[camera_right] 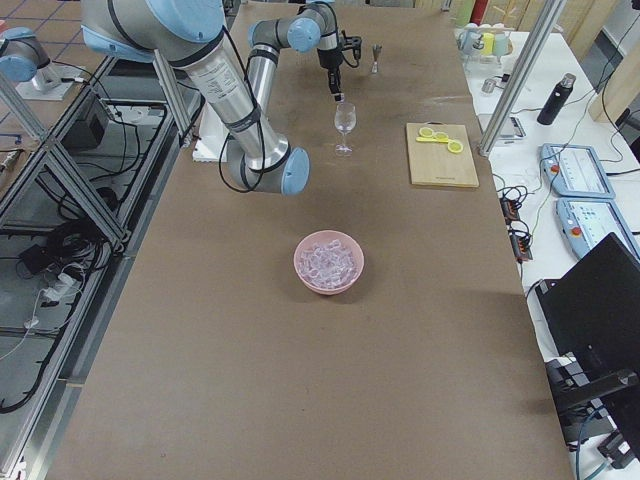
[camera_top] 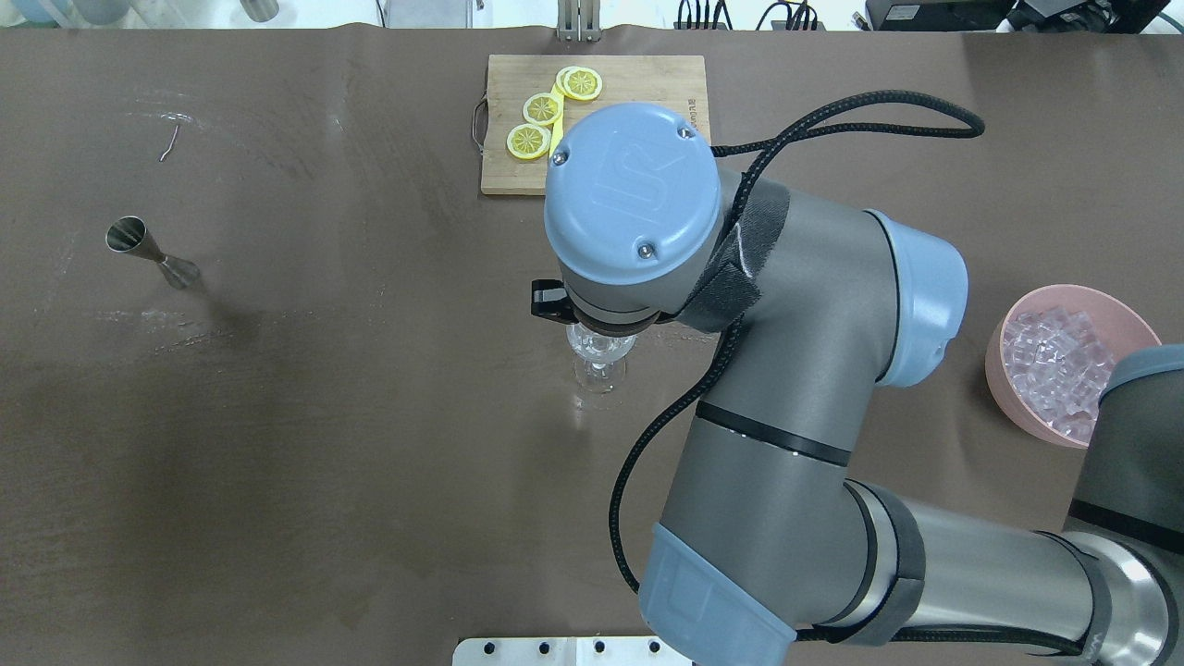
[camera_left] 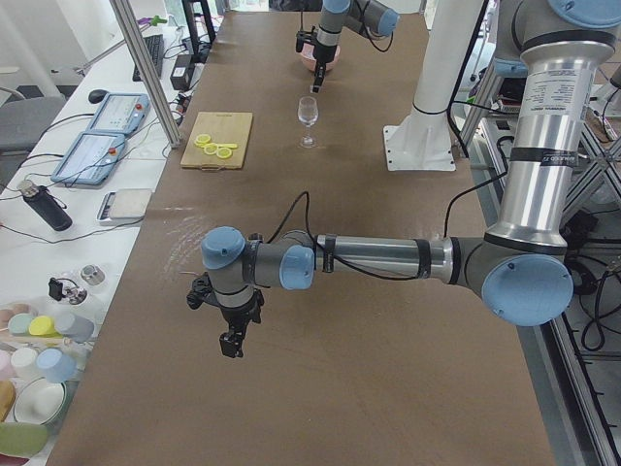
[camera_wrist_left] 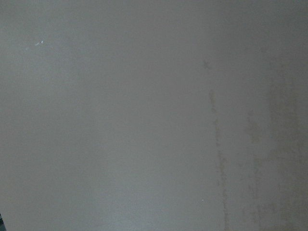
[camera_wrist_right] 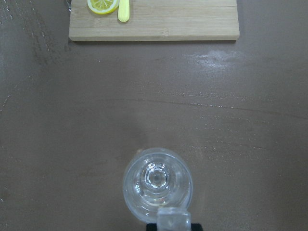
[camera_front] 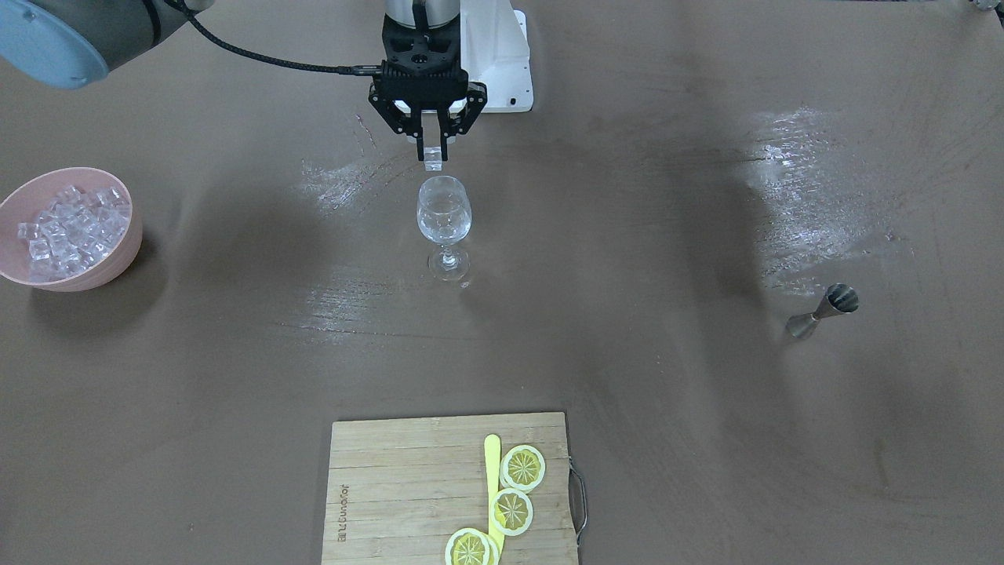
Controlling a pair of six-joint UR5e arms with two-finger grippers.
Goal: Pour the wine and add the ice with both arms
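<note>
The black two-finger right gripper [camera_front: 432, 151] clamps one small clear ice cube [camera_front: 432, 163] directly above the clear stemmed wine glass [camera_front: 444, 218], likely so it drops cleanly in. More ice [camera_front: 70, 224] fills the pink bowl [camera_front: 118, 260] at the glass's nine o'clock in the front-facing view. The left gripper [camera_left: 231, 344] is parked well apart, and its jaws stand wide open.

— What colour is the table [camera_front: 706, 439]?
— Dull brown, with pale shiny streaks. The bowl [camera_front: 114, 269] at the left edge is pink, its ice [camera_front: 70, 227] clear and colourless.
— And the board [camera_front: 392, 486] at the bottom?
— Pale banded wood. The lemon slices [camera_front: 523, 468] are yellow, white-rimmed.
— The right arm [camera_top: 786, 370]?
— Grey, with pale blue caps. The right gripper [camera_front: 428, 149] is black. The small jigger [camera_front: 823, 312] at the right looks silver, I think.
</note>
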